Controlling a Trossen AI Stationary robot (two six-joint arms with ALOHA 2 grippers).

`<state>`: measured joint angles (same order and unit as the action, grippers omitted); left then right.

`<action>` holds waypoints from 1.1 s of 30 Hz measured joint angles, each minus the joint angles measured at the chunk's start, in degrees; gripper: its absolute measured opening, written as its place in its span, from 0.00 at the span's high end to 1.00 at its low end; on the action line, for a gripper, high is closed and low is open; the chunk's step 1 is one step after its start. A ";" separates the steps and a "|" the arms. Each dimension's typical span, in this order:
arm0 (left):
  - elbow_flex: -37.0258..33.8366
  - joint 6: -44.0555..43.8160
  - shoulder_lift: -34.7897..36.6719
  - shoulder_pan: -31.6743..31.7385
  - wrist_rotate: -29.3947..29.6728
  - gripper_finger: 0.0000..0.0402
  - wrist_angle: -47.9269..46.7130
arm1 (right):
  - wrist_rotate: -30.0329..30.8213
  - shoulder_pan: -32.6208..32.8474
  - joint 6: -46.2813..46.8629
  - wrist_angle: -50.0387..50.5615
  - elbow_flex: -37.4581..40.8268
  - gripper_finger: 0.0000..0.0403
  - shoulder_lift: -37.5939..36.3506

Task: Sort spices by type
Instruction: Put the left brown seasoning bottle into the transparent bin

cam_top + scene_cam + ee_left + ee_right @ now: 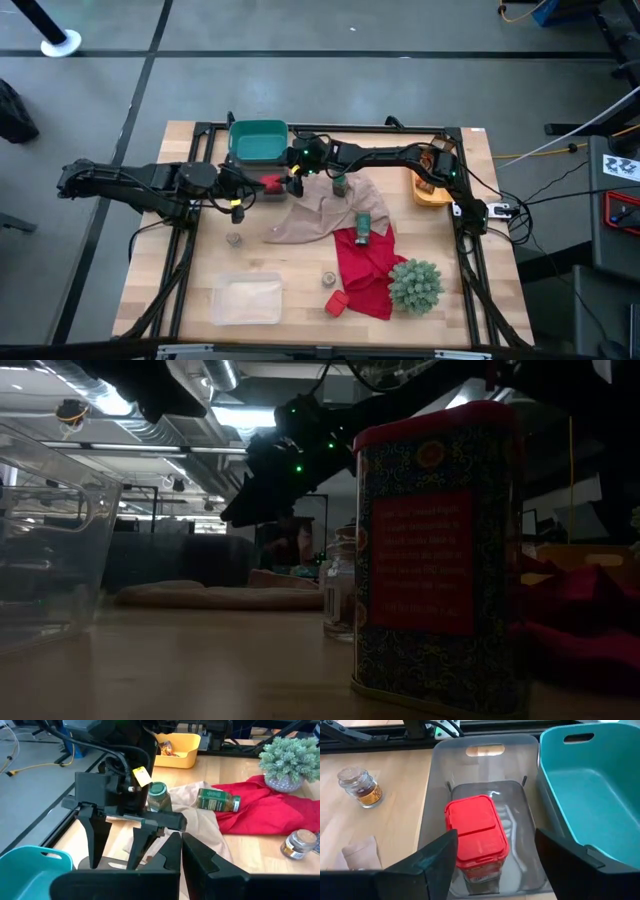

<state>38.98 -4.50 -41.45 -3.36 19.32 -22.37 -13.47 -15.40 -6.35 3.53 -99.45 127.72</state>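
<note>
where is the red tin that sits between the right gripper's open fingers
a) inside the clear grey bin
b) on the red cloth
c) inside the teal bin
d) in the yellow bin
a: the right wrist view shows the red tin standing upright inside the clear grey bin, with the empty teal bin beside it and the right gripper open around the tin.

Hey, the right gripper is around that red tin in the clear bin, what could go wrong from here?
The open right gripper flanks the red boxy tin standing in the clear grey plastic bin; pulling out off-line could clip the tin and tip it. The shut left gripper sits close to the right one, so either arm's next move might strike the other. The dark-green glass jar lies on its side and may roll if nudged.
</note>
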 joint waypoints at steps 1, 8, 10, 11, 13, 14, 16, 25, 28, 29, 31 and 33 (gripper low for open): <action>0.00 -0.08 0.00 0.00 -0.01 1.00 0.01 | 0.35 0.00 0.00 1.20 -0.52 0.34 -0.24; 0.00 -2.41 0.00 -0.02 -0.73 0.95 -1.92 | 7.93 -0.02 -5.23 22.55 -13.45 0.34 -3.67; 0.00 -5.43 0.01 -0.02 -0.78 0.90 -2.87 | 9.68 0.00 -6.43 31.27 -19.07 0.34 -3.76; 0.00 -6.98 0.02 -0.02 -0.83 0.87 -3.62 | 10.01 0.00 -6.86 35.33 -21.97 0.34 -3.76; 0.00 -9.59 0.00 -0.02 -0.92 0.81 -5.12 | 10.26 0.02 -7.14 43.98 -28.02 0.34 -3.80; 0.00 -10.85 0.02 -0.02 -1.31 0.77 -6.33 | 10.18 0.02 -7.14 48.08 -30.75 0.34 -3.88; 0.00 -13.68 0.09 -0.02 -3.59 0.71 -9.45 | 9.94 0.13 -7.12 56.89 -35.73 0.34 -3.95; 0.00 -36.19 0.07 -0.04 -18.39 0.62 -29.58 | 12.00 2.99 -1.47 71.00 -29.52 0.34 -13.66; 0.00 -43.98 0.07 -0.04 -21.58 0.62 -35.89 | 13.10 5.28 0.20 73.44 -29.41 0.34 -14.22; 0.00 -46.53 0.07 -0.04 -22.31 0.62 -37.94 | 13.07 6.14 0.36 73.84 -29.41 0.34 -14.23; 0.00 -50.58 0.07 -0.04 -23.08 0.62 -41.44 | 13.06 7.89 0.42 74.92 -29.40 0.34 -14.25; 0.00 -53.64 0.07 -0.04 -23.16 0.62 -44.28 | 13.05 9.71 0.46 74.90 -29.37 0.34 -14.25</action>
<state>38.98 -58.14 -41.39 -3.40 -3.84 -66.65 -0.42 -5.69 -5.89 78.43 -128.81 113.47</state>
